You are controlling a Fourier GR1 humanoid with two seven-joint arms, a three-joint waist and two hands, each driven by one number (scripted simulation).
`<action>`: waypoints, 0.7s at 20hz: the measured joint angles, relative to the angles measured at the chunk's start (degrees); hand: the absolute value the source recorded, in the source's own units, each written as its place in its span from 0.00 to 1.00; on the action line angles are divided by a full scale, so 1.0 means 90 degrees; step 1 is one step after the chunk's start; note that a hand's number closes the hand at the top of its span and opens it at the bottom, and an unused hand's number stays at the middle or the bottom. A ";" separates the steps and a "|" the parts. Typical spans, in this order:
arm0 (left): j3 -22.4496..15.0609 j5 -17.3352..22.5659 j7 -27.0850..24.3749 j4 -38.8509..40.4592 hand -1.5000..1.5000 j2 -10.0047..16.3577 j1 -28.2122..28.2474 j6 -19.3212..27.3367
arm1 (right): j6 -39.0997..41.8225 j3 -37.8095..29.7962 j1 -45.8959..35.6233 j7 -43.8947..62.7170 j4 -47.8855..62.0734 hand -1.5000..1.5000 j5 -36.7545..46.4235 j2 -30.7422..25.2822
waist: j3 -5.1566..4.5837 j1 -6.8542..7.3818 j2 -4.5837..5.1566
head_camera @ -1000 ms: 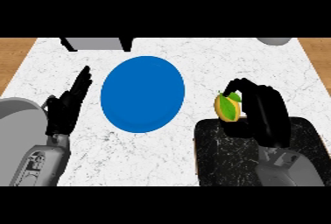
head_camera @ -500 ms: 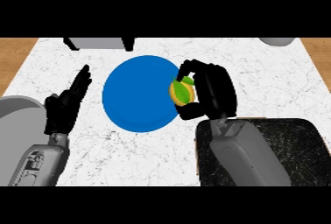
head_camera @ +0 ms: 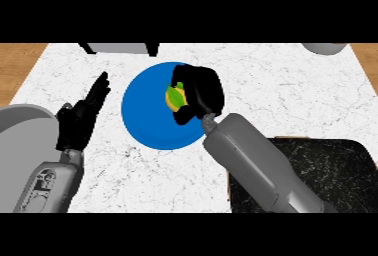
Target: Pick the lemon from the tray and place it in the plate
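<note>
Lemon [head_camera: 174, 97]: yellow-green, over the upper middle of the plate, its right side hidden by black fingers; resting on the plate or held clear of it, cannot tell.
Right hand [head_camera: 199, 90]: black, curled round the lemon, fingers wrapped over its top and right side, thumb reaching down below it; clamped on the fruit.
Right forearm [head_camera: 255, 165]: grey, slanting up from the lower edge, crossing the tray's upper left corner and the plate's lower right rim.
Plate [head_camera: 151, 127]: blue, round, flat on the counter, left of centre; left and lower parts bare.
Tray [head_camera: 325, 170]: dark, marbled, at the lower right, well apart from the lemon; left part covered by the right forearm.
Left hand [head_camera: 80, 117]: black, at the left, near the plate's left rim and apart from it; open, fingers straight and close together, pointing toward the counter's far side.
Left forearm [head_camera: 48, 182]: grey, in the lower left corner.
Counter [head_camera: 280, 95]: white marble with thin grey veins; wood-brown strips beyond its left and right ends.
Grey box [head_camera: 118, 48]: at the far edge, upper left, dark at its sides, cut off at the top.
Pale round vessel [head_camera: 325, 48]: at the far edge, upper right, only its lower part showing.
</note>
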 measured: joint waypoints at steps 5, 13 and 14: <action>-0.0053 -0.0065 0.0192 0.0046 0.50 -0.0073 -0.0306 0.0007 | -0.0305 0.0560 -0.0661 0.0194 0.1324 1.00 -0.0467 0.0013 | -0.0001 0.0121 0.0037; -0.0168 -0.0134 0.0101 0.0173 0.50 -0.0201 -0.0445 -0.0053 | -0.0951 0.0820 -0.0808 -0.0090 0.2289 0.00 -0.2021 0.0018 | 0.0004 0.0343 0.0112; -0.0211 -0.0169 0.0085 0.0183 0.50 -0.0243 -0.0436 -0.0033 | -0.0989 0.0855 -0.0848 -0.0150 0.2372 0.00 -0.2191 0.0017 | 0.0004 0.0372 0.0119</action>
